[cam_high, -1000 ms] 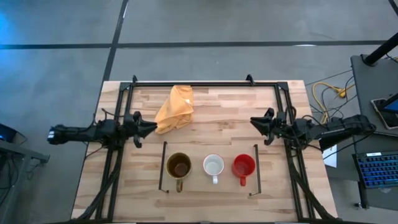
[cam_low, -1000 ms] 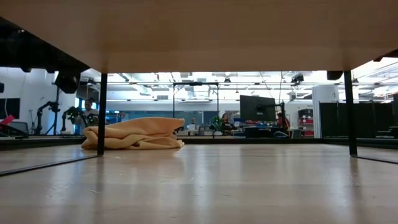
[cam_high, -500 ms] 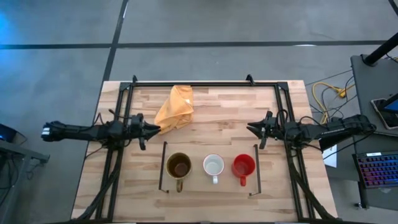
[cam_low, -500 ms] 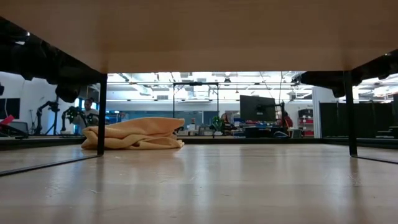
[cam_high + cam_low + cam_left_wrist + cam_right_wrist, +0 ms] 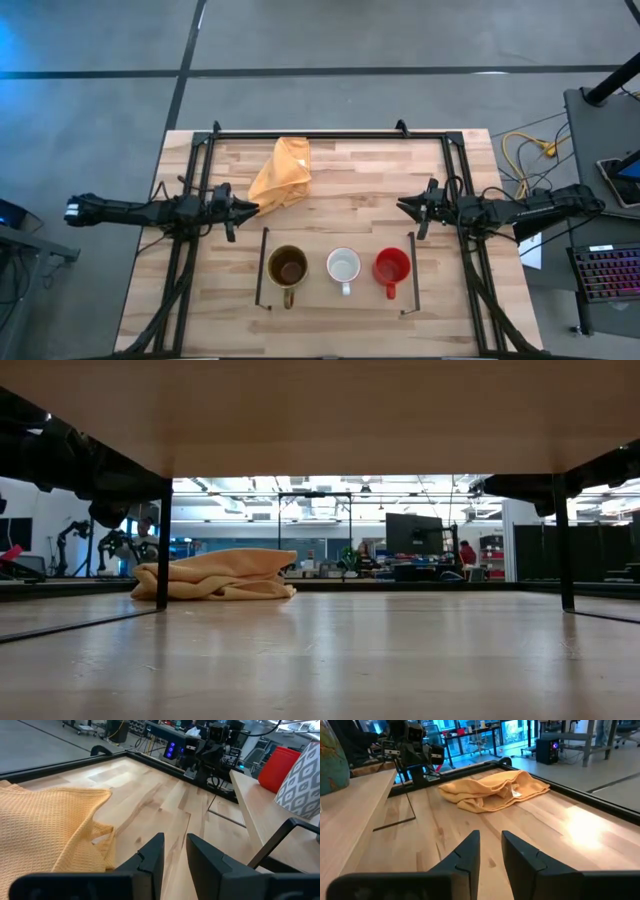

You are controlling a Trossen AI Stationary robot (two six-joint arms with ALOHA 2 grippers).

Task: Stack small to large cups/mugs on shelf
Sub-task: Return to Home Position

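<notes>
Mugs, where: all three stand upright in a row on the flat light-wood shelf board with thin black end rails. The shelf sits by the long edge of the wooden table farthest from the cloth. The big olive-brown mug with the dark inside is at the shelf's left end. The white mug is in the middle and the red mug is at the right end by the rail. None of them touch, and the handles all point at that same table edge.
Looks: the olive one's clearly the biggest and has a mottled glaze. The white one shows a grey diamond pattern on its outside in the left wrist view. The red one is plain and shiny.
Handling (my guess): they look like glazed ceramic, so rigid, a bit heavy for their size, slick, and likely to chip if knocked together.
Where to grab: I'd pinch the rim wall opposite the handle, one finger inside and one outside. The handle loop looks too fiddly.
Left gripper: low over the table near its left edge, just beside the crumpled yellow waffle-weave cloth. The fingers are a narrow gap apart with nothing between them.
Right gripper: mirrored near the right edge, fingers likewise slightly parted and empty.
Progress: the smallest mug is the white one in the middle, the red one is a bit larger, and the stacking hasn't begun. Both arms sit clear of the shelf.
</notes>
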